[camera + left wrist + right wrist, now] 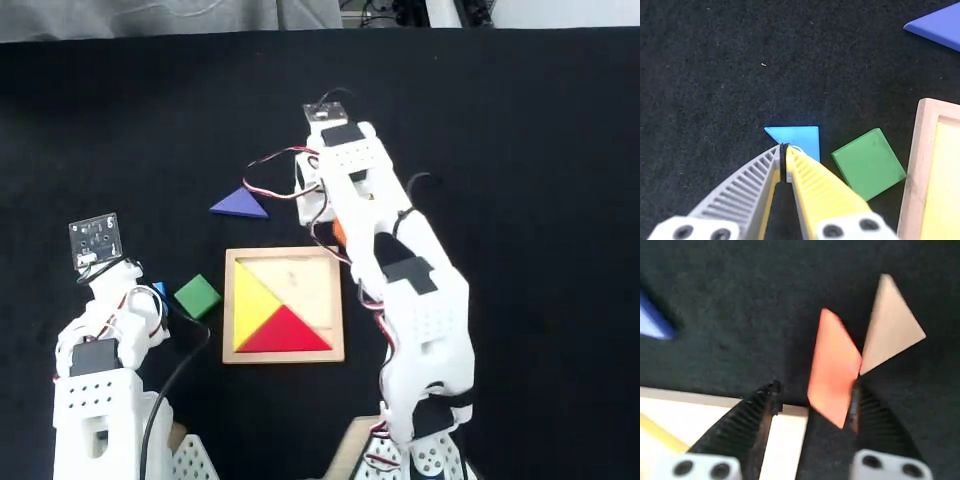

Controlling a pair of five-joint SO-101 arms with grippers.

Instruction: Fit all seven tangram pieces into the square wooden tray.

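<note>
Two triangles (252, 303) sit in the tray (285, 254); five wait outside. Right gripper (814, 386) gapes around orange parallelogram (833, 362); left gripper (784, 148) is pinched together.

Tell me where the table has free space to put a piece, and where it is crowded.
Free: cloth left of the dark blue triangle; wide cloth right of the right arm; the tray's bare far-right wood. Crowded: green square and light blue triangle between tray and left gripper; orange piece at the right gripper.

black tablecloth (540, 150), grey fabric (150, 15) (far edge)
</note>
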